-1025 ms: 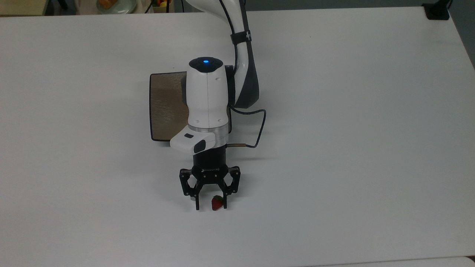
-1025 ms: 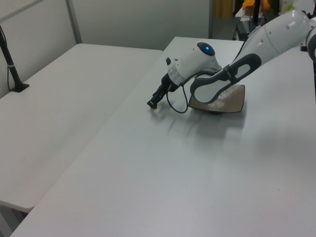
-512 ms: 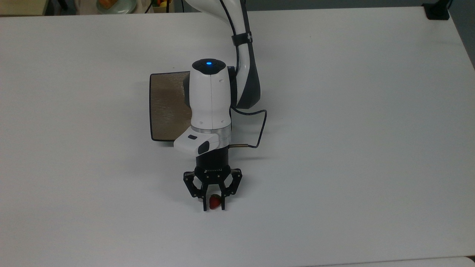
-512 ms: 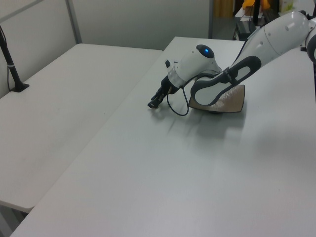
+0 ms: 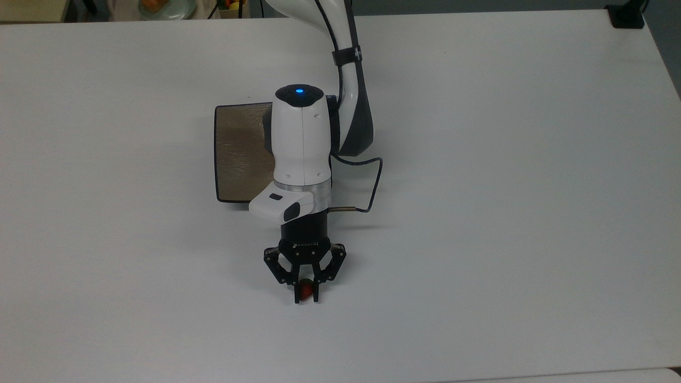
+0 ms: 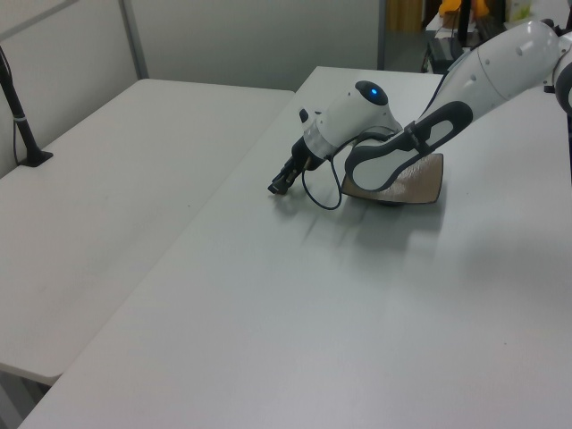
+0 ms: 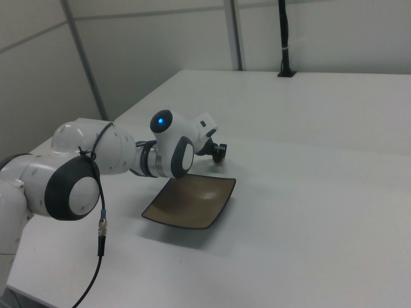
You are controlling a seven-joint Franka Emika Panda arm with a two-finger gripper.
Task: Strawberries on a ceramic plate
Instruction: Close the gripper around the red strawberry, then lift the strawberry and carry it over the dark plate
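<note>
Gripper is being closed on strawberry: judged light, soft, bruisable; being held across its sides on table.

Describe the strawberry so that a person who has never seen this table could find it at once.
Start from the white table and follow the white robot arm down to its black gripper, toward the top view's bottom edge. The strawberry sits between the gripper's two fingers, which are closed on it. It is the only small red thing there, far smaller than the square brown plate behind the arm.
</note>
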